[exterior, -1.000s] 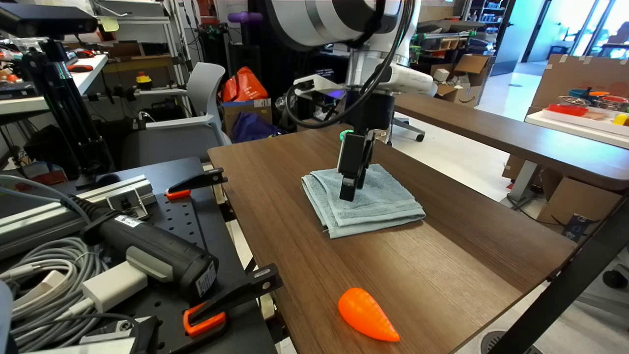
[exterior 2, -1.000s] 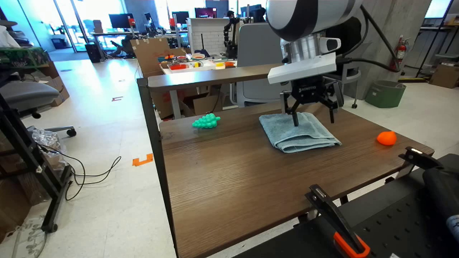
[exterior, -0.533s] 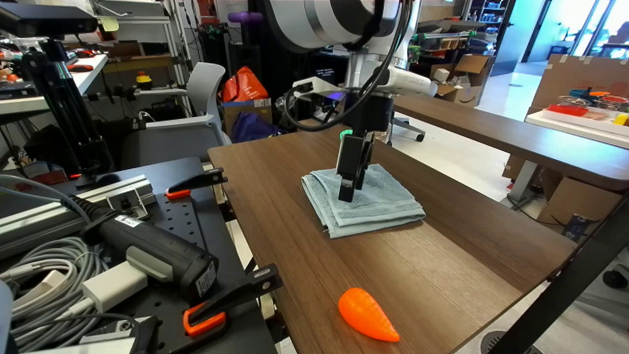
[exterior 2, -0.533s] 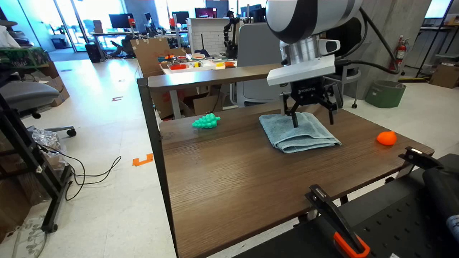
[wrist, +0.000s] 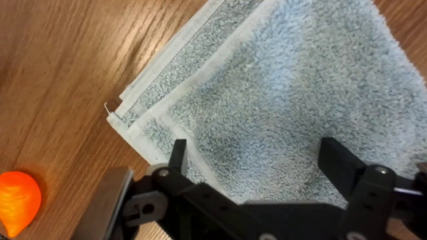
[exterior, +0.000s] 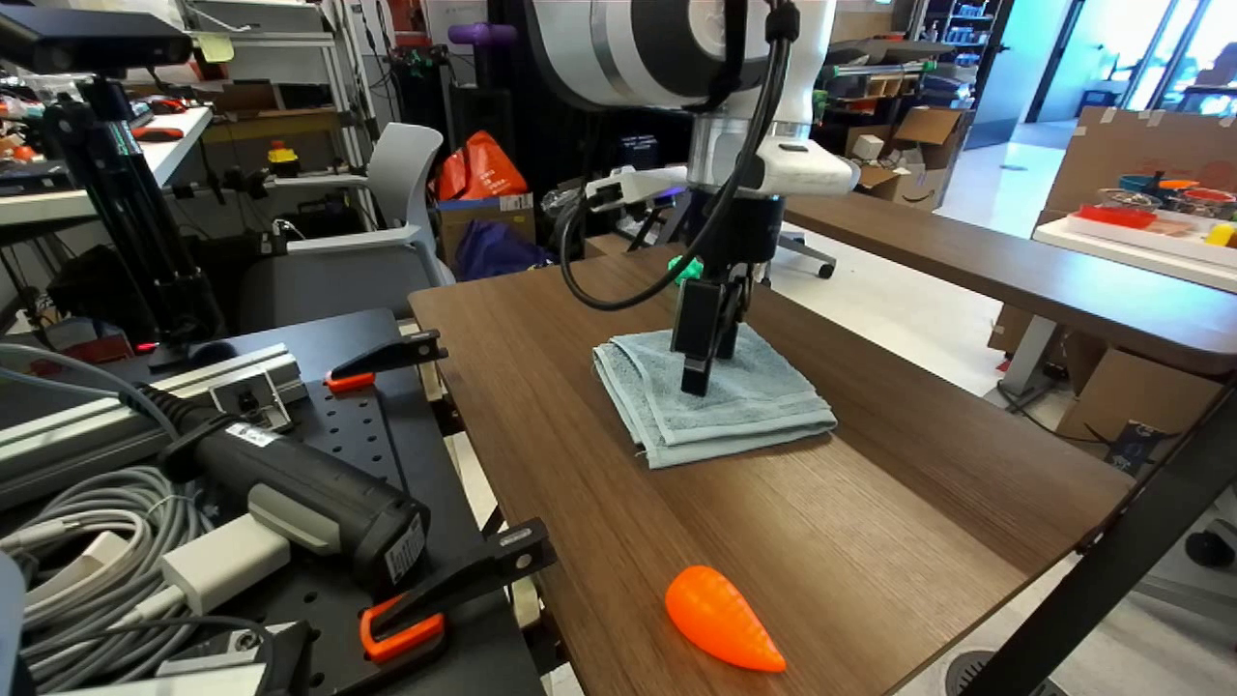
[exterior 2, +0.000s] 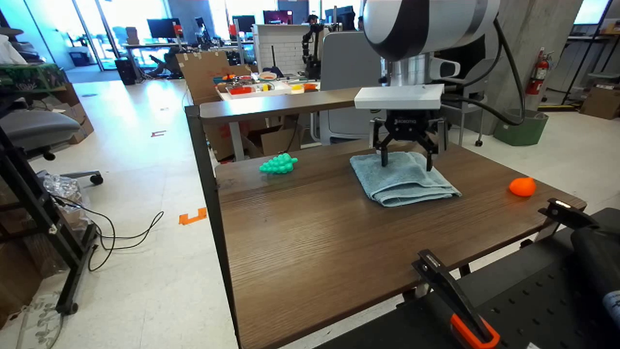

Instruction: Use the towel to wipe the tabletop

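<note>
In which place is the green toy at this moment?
In an exterior view, the green toy lies on the brown tabletop near its far left corner, to the left of the folded towel.

The pincer [exterior 2: 407,167] hangs pointing downward, spread apart.

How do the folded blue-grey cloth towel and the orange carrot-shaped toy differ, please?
The towel is flat and squarish, the toy rounded and tapered. The towel lies beneath the open black gripper, the smaller toy apart from it. Both rest on the brown wood-grain tabletop.
</note>
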Controlling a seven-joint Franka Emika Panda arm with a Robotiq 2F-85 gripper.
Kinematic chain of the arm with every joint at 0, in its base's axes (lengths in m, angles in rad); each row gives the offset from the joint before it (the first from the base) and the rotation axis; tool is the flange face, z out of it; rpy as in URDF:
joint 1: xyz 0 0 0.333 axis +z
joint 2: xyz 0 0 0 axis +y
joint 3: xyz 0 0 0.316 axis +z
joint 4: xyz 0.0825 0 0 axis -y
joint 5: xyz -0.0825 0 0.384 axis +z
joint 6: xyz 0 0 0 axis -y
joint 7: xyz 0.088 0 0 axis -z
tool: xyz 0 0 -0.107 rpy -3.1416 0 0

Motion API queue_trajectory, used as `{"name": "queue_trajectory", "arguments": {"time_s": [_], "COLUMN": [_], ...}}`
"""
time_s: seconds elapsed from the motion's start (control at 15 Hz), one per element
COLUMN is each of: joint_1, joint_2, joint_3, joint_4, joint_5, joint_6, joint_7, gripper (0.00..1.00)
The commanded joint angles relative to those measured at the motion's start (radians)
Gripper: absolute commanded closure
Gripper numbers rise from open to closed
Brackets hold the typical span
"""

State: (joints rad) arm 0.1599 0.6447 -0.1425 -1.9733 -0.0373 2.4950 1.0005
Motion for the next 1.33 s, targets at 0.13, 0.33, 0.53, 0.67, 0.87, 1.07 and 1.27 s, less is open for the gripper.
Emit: {"name": "queue_trajectory", "arguments": {"time_s": [0.13, 0.33, 0.53, 0.67, 0.87, 1.07, 1.27], "joint_1": [0.006, 0.014, 0.014, 0.014, 0.0, -0.056, -0.122], "joint_2": [0.194, 0.122, 0.117, 0.117, 0.182, 0.271, 0.34], "joint_3": [0.001, -0.009, -0.01, -0.01, -0.022, -0.033, -0.04], "joint_4": [0.094, 0.064, 0.07, 0.07, 0.175, 0.355, 0.513], "joint_5": [0.004, 0.013, 0.012, 0.012, 0.032, 0.093, 0.137], "joint_6": [0.088, 0.05, 0.048, 0.048, -0.026, -0.187, -0.308], "joint_7": [-0.014, -0.023, -0.024, -0.024, 0.009, 0.07, 0.128], "gripper": [0.0, 0.0, 0.0, 0.0, 0.0, 0.0, 0.0]}}
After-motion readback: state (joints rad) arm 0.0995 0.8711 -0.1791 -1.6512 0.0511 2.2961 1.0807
